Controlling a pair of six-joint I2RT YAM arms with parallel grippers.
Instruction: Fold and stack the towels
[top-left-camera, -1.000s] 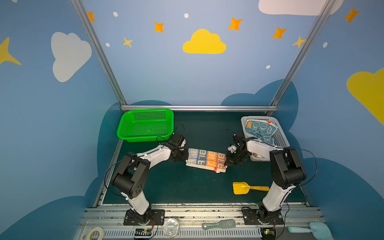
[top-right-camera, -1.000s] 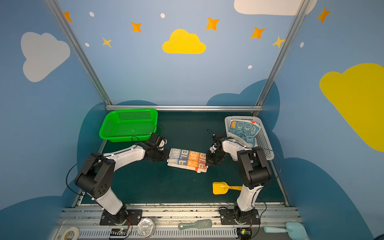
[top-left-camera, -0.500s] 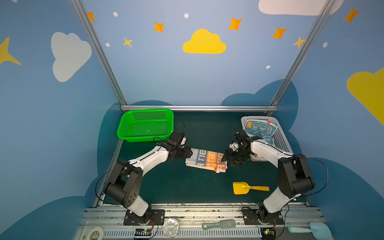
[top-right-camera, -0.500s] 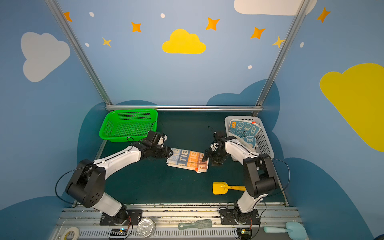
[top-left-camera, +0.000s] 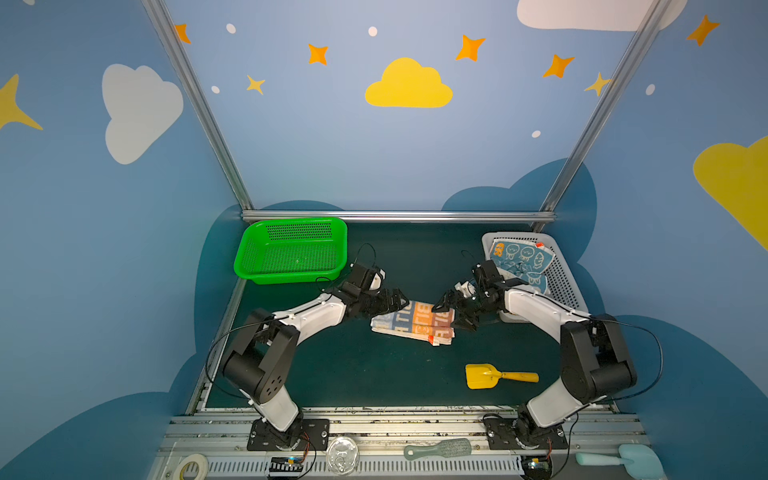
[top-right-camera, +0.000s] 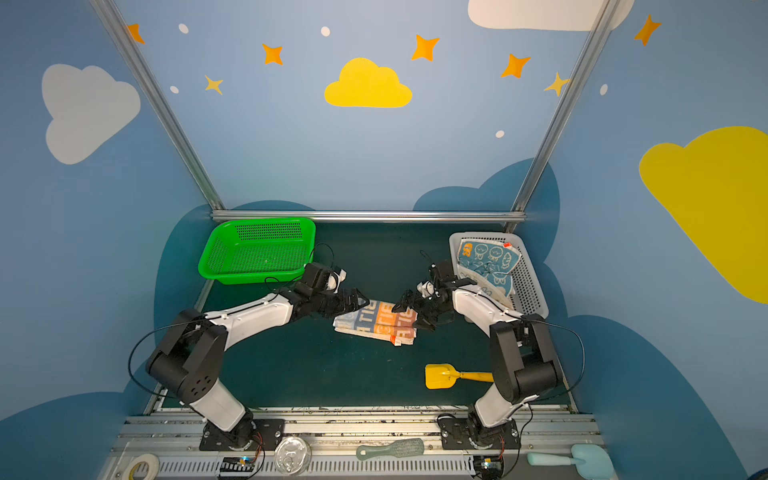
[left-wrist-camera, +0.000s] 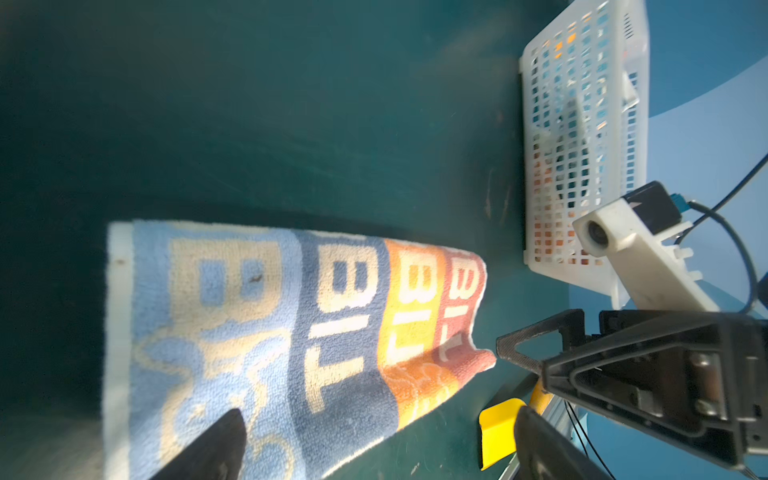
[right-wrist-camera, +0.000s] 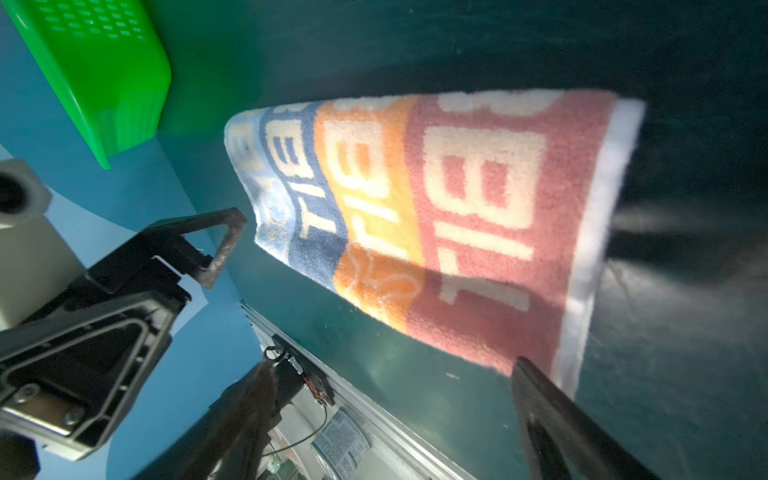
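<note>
We are looking at the folded terry towel (top-left-camera: 413, 325), striped in pale blue, dark blue, orange and red with cream block lettering. It is lying flat near the middle of the dark green tabletop (top-left-camera: 353, 374) in both top views. The left fingers (top-left-camera: 397, 301) are hovering at its left end and the right fingers (top-left-camera: 443, 303) at its right end. In each wrist view the pair is standing wide apart with nothing pinched between them, and the towel is resting on the tabletop beneath. No fingertip is touching the cloth. A second towel (top-left-camera: 521, 257), blue terry printed with cartoon rabbit faces, is lying rumpled inside the white perforated plastic basket (top-left-camera: 561, 286) at the right rear, just behind the right arm. The green perforated plastic basket (top-left-camera: 291, 253) is sitting at the left rear, behind the left arm and apart from the folded towel. A yellow plastic toy shovel (top-left-camera: 494, 376) is lying on the tabletop nearer the front edge than the folded towel, toward the right arm's base, with its handle pointing right.
</note>
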